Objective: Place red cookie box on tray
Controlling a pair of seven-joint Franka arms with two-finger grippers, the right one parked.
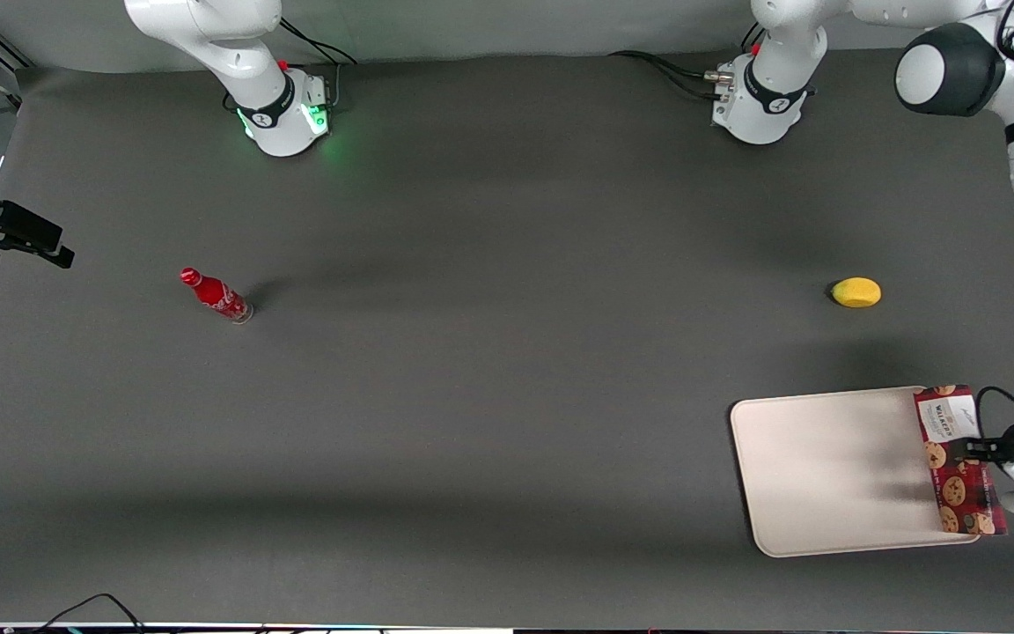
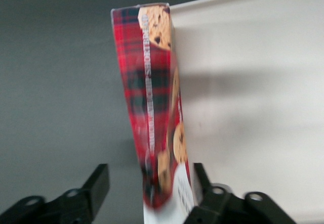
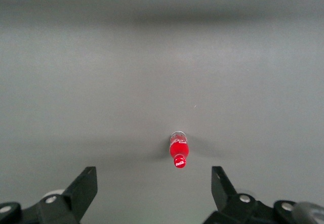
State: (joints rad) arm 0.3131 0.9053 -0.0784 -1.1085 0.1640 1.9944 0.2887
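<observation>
The red cookie box (image 1: 956,493) rests along the edge of the cream tray (image 1: 824,467) that lies toward the working arm's end of the table, with its white label end farther from the front camera. It looks tipped up on a long side and partly over the rim. My left gripper (image 1: 969,453) straddles the box near the label end. In the left wrist view the box (image 2: 152,82) stands between the fingers of the gripper (image 2: 149,171), which is open. One finger (image 2: 98,183) is well apart from the box; the other sits close beside it. The tray (image 2: 253,82) spreads beside the box.
A yellow lemon-like object (image 1: 856,291) lies on the dark table, farther from the front camera than the tray. A small red soda bottle (image 1: 216,296) lies toward the parked arm's end and also shows as the bottle (image 3: 178,150) in the right wrist view.
</observation>
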